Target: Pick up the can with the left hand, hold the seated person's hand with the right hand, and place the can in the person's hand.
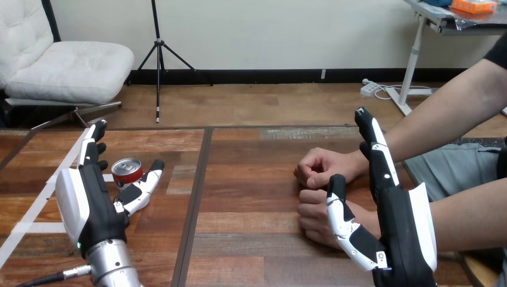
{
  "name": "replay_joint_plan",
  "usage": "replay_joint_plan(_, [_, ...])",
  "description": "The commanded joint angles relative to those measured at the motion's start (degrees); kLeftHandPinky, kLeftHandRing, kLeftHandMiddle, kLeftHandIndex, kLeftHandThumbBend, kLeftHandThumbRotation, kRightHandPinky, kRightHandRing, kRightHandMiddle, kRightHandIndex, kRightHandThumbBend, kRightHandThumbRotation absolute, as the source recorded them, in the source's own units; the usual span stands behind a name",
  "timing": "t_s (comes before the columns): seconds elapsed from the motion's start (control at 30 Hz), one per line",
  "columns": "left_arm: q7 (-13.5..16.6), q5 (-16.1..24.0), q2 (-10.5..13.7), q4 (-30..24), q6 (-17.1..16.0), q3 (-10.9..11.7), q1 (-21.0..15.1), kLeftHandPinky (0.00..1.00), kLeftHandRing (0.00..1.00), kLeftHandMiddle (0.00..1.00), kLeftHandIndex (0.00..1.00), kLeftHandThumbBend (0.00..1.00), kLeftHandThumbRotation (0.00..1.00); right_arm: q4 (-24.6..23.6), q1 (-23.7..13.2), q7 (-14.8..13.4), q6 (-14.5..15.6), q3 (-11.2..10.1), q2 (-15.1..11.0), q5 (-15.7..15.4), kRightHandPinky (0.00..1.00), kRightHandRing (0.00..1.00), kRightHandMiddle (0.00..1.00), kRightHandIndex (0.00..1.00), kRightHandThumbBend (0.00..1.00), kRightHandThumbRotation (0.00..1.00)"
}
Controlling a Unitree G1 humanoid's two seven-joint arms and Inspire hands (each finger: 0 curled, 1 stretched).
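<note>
Your left hand (89, 200) was spread open, the upright red can (127, 172) standing between its thumb and fingers on the table's (239, 239) left. Your right hand (396, 230) was open, fingers straight, beside the person's two fists (320, 167) at the right.

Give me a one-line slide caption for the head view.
Left hand open around the can on the table; right hand open beside the person's hands.
</note>
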Motion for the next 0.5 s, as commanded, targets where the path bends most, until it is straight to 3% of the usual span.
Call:
replay_joint_plan(0.0, [0.1, 0.38, 1.45, 0.73, 0.35, -0.23, -4.61, 0.73, 0.83, 0.86, 0.85, 0.74, 0.0, -0.31, -2.61, -0.01, -0.98, -0.65, 0.77, 0.3, 1.0, 1.0, 0.98, 0.97, 0.0, 0.0])
replay_joint_plan(0.47, [0.41, 0.63, 1.63, 1.12, 1.32, -0.64, -5.12, 0.73, 0.83, 0.87, 0.85, 0.74, 0.0, -0.61, -2.51, 0.11, -0.84, -0.89, 0.7, 0.37, 1.0, 1.0, 0.98, 0.97, 0.0, 0.0])
